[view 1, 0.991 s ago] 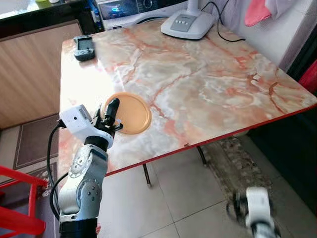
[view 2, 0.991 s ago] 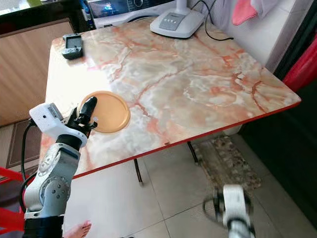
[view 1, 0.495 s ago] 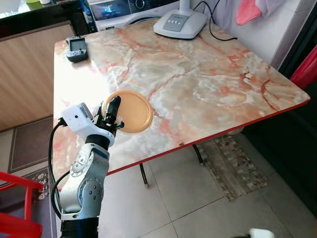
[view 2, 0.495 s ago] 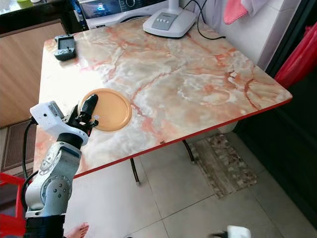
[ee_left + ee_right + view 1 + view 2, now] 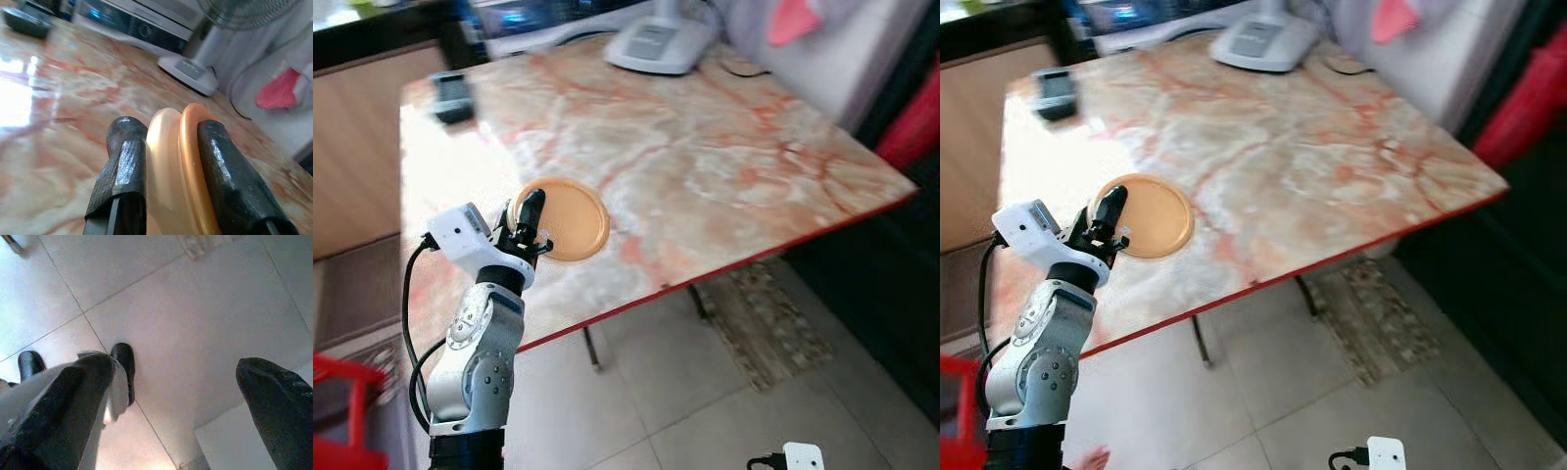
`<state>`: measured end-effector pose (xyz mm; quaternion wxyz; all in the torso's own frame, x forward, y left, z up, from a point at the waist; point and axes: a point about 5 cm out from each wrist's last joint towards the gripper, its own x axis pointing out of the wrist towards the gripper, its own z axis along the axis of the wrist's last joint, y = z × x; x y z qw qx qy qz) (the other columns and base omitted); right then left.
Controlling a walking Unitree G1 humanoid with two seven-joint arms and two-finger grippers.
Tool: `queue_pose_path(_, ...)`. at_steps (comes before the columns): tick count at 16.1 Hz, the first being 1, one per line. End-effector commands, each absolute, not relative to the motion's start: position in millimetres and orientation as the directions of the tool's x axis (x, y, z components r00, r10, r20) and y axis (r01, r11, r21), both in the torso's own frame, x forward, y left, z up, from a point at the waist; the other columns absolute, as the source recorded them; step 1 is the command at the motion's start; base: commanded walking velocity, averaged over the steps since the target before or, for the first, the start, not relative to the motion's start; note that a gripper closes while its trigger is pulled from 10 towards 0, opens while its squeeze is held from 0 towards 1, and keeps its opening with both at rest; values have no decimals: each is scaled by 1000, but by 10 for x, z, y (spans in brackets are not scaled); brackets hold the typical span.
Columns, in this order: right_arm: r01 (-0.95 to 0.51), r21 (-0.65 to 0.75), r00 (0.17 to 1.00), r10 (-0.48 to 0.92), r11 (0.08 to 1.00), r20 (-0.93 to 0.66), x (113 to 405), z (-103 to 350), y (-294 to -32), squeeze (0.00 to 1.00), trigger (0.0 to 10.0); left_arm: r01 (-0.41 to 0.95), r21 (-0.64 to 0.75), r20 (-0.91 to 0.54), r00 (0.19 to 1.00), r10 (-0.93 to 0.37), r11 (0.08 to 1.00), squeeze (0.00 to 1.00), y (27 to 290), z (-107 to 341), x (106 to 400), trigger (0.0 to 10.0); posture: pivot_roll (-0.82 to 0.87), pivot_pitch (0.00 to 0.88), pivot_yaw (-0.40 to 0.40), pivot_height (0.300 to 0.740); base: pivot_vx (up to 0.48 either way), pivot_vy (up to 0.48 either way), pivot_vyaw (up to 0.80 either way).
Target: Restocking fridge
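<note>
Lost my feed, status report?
Left gripper shut on orange plate at its left rim, above the table. Right gripper open, idle over floor. Nothing in the way.

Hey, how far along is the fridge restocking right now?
Barely begun. In hand: the left claw is shut on the rim of the orange plate, which is held above the marble table. The right claw hangs open over the floor tiles. Left: carrying the plate to a fridge.

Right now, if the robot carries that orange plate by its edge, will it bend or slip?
The orange plate looks stiff, probably plastic, so it likely won't bend. Its glossy rim, pinched by the left gripper, might slip. It seems thin, probably light.
</note>
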<state>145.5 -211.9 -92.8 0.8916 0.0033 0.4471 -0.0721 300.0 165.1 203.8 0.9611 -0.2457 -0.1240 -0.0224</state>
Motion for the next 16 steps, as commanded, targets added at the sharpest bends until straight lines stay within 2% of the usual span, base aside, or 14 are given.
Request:
queue_pose_path(1, 134, -49, 555, -116, 990, -824, 1341, -977, -2103, 0, 10000, 101, -452, 281, 959, 34, 886, 0, 1675, 2104, 2986, 10000, 79, 173, 41, 740, 0, 0, -788)
queue_pose_path(5, 125, -46, 535, -106, 991, -838, 1271, -984, -2198, 0, 10000, 99, -453, 284, 958, 39, 886, 0, 1672, 2115, 2990, 10000, 80, 175, 32, 740, 0, 0, -788)
queue_pose_path(16, 102, -23, 536, -74, 995, -841, 1267, -992, -2156, 0, 10000, 101, -468, 270, 962, 34, 878, 0, 1648, 2098, 3010, 10000, 64, 169, 31, 740, 0, 37, -787)
